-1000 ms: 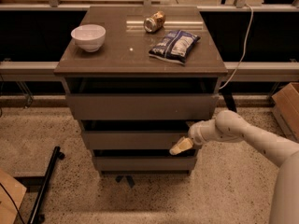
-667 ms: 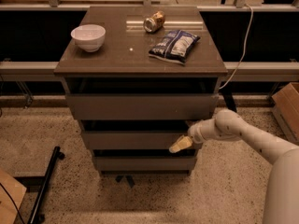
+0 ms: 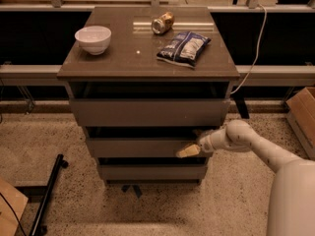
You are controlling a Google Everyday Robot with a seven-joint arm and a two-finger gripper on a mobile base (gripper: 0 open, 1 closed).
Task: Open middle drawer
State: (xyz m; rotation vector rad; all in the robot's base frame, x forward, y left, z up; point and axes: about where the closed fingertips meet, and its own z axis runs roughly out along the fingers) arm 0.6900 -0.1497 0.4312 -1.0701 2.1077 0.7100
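The middle drawer (image 3: 138,147) is the grey-brown flat front of in-between size in the cabinet, below the tall top drawer front (image 3: 147,112) and above the narrow bottom drawer front (image 3: 147,172). A dark gap shows above it. My gripper (image 3: 188,151) is at the right part of the middle drawer front, near its upper edge, with its yellowish tip against or just in front of the panel. The white arm (image 3: 246,141) reaches in from the lower right. The inside of the drawer is hidden.
On the cabinet top (image 3: 123,58) stand a white bowl (image 3: 93,38), a tipped can (image 3: 162,22) and a dark snack bag (image 3: 184,47). A cardboard box (image 3: 302,117) sits at the right, a black stand leg (image 3: 48,195) on the floor at the left. A cable (image 3: 256,48) hangs at the right.
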